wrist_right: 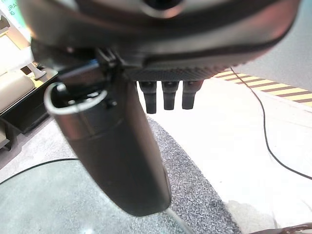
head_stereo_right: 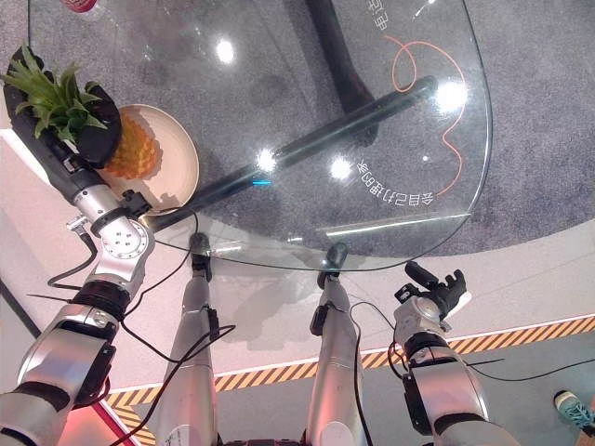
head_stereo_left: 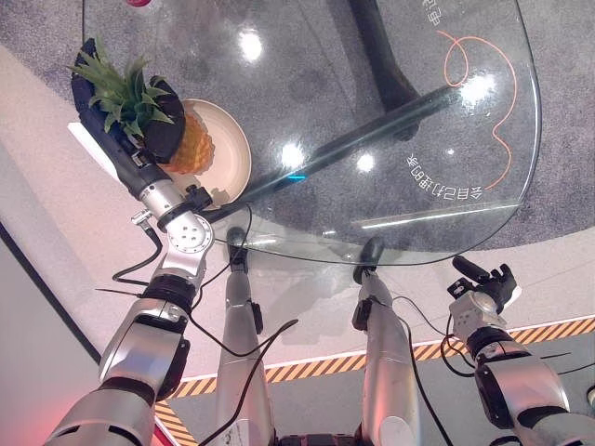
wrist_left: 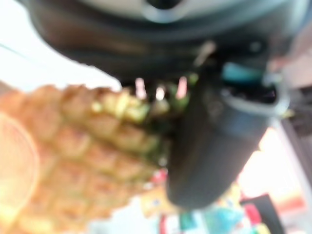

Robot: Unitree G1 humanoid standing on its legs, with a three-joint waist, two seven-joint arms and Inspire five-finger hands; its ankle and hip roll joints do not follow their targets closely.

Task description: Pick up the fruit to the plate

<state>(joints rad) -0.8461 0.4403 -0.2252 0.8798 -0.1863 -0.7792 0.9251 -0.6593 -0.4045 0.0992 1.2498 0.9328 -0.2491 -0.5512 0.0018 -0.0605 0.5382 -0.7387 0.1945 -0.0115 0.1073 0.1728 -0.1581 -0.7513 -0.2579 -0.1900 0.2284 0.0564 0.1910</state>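
Observation:
A pineapple (head_stereo_left: 191, 144) with a green leafy crown (head_stereo_left: 121, 88) lies with its yellow body over a cream plate (head_stereo_left: 232, 163) at the left edge of the glass table (head_stereo_left: 372, 139). My left hand (head_stereo_left: 153, 135) is curled round the fruit just below the crown; the left wrist view shows the pineapple (wrist_left: 73, 146) beside the thumb (wrist_left: 214, 146). I cannot tell whether the fruit rests on the plate. My right hand (head_stereo_right: 432, 293) hangs with relaxed fingers off the table's near right edge, holding nothing.
A red object (head_stereo_right: 79, 5) sits at the table's far left edge. Beneath the glass runs a dark table leg (head_stereo_left: 381, 56), and an orange line is printed on the glass. Yellow-black tape (head_stereo_left: 558, 330) crosses the floor near me.

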